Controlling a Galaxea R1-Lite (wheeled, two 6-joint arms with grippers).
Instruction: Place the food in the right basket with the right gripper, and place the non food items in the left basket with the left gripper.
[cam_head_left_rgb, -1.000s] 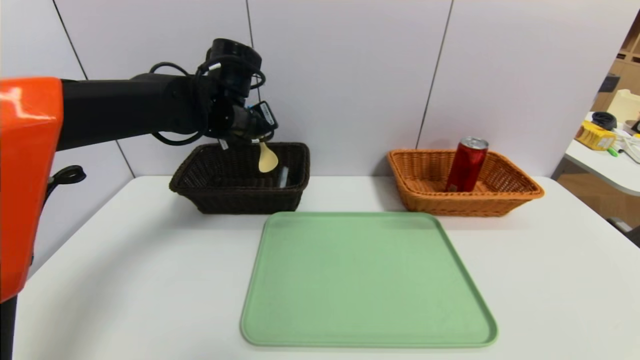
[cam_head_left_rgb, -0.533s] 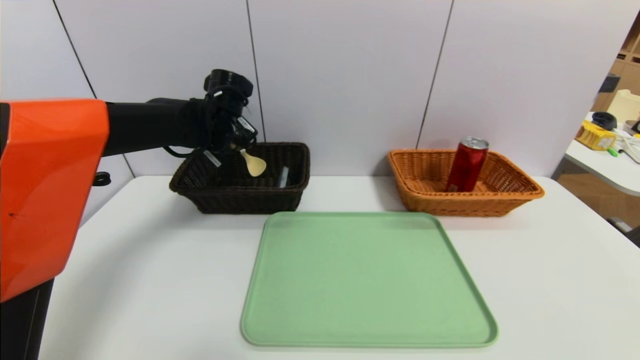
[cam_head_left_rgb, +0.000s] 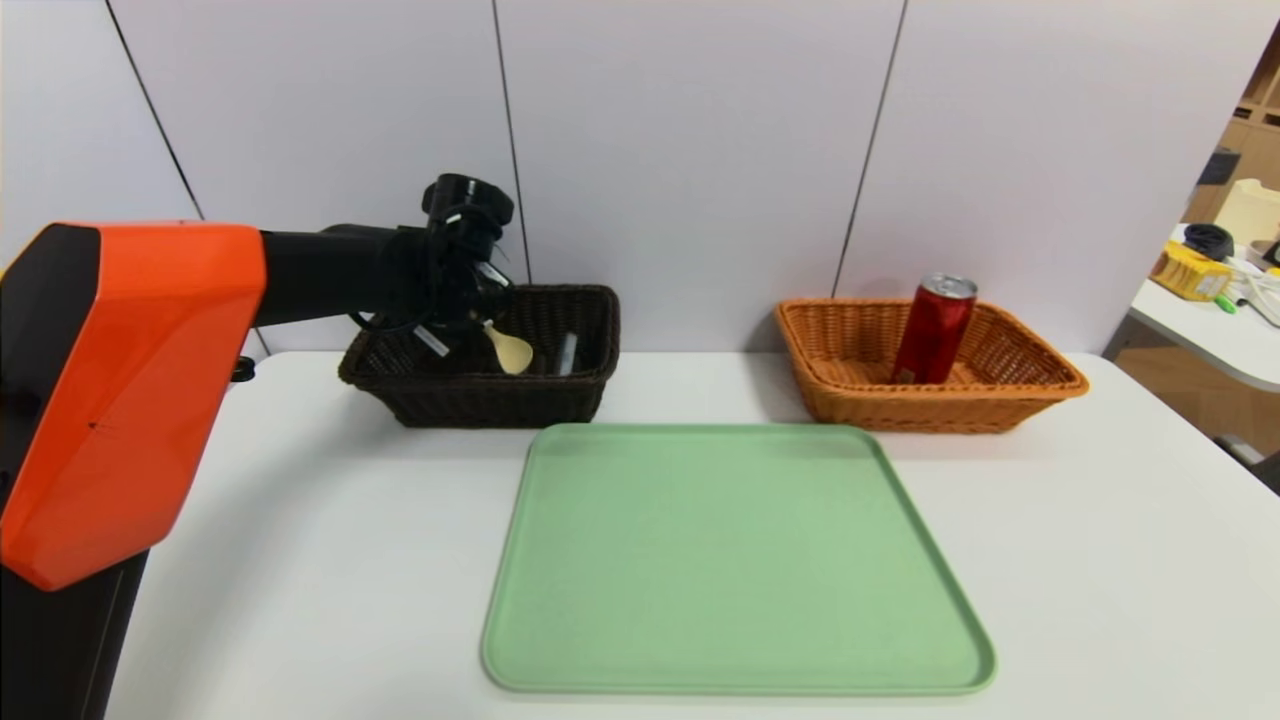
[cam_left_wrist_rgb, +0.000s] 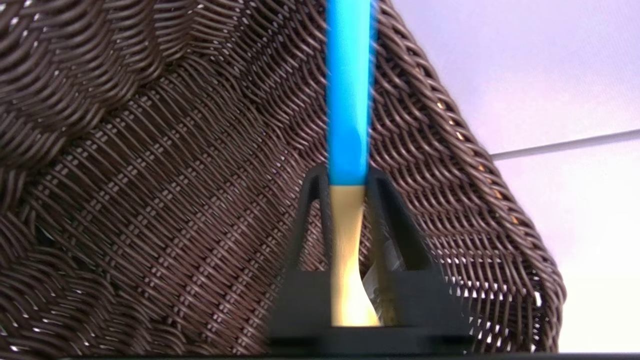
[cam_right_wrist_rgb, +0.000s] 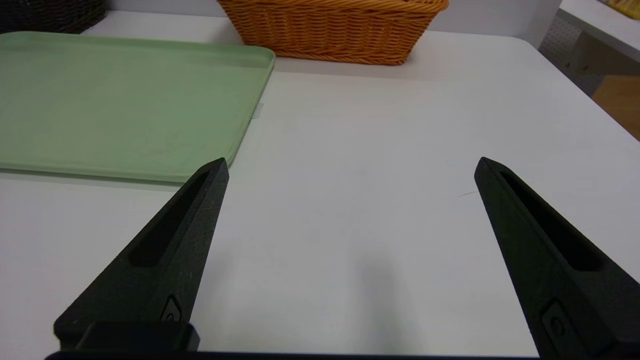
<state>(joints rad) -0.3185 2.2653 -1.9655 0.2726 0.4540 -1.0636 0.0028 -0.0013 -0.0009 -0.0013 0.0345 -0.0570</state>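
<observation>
The left gripper (cam_head_left_rgb: 470, 318) reaches over the back-left part of the dark brown basket (cam_head_left_rgb: 590, 385), just above its rim. The spoon (cam_head_left_rgb: 507, 349) sits between its jaws: in the left wrist view the two black fingers (cam_left_wrist_rgb: 307, 220) flank the pale yellow neck of the spoon (cam_left_wrist_rgb: 347, 150), with the blue handle end sticking out past the fingertips and the bowl end back toward the wrist. The fingers lie very close to the spoon's sides, but whether they are pressing on it or have a sliver of slack I cannot tell from this angle. In the head view the yellow bowl hangs down and to the right of the gripper, inside the basket's opening and above its floor.

A narrow grey case (cam_head_left_rgb: 568, 354) leans inside the same basket, just right of the spoon's bowl (only a thin strip of it shows).

The red can (cam_head_left_rgb: 934, 330) stands tilted in the orange basket (cam_head_left_rgb: 1040, 385), at the far right of the white table (cam_head_left_rgb: 300, 560). The green tray (cam_head_left_rgb: 735, 560) lies in front of and between the two baskets.

The right gripper (cam_right_wrist_rgb: 350, 172) hovers low over the table near the tray's right edge, its jaws spread wide apart with nothing between them.
</observation>
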